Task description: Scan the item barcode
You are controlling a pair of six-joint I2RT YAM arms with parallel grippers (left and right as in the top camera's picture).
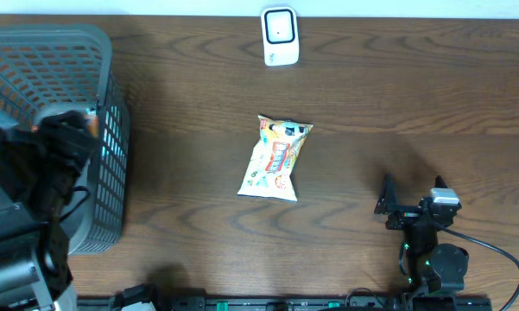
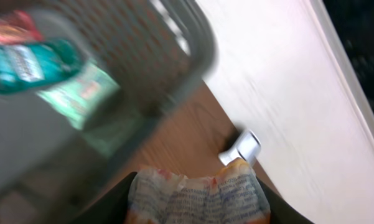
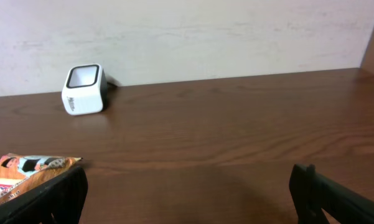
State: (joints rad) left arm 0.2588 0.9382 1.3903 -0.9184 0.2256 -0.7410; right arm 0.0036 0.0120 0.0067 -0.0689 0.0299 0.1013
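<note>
1. Left wrist view is blurred. The snack packet (image 2: 196,193) is cut off at the lower edge, its print is unreadable, and no barcode can be made out.
2. Left gripper (image 2: 196,214) is clamped on that snack packet, raised over the basket (image 1: 112,112).
3. Second packet (image 1: 276,158) lies flat mid-table, well apart from the scanner (image 1: 280,36).
4. Right gripper (image 3: 190,202) is low over the table (image 3: 249,124) with jaws wide apart and empty, facing the scanner.
</note>
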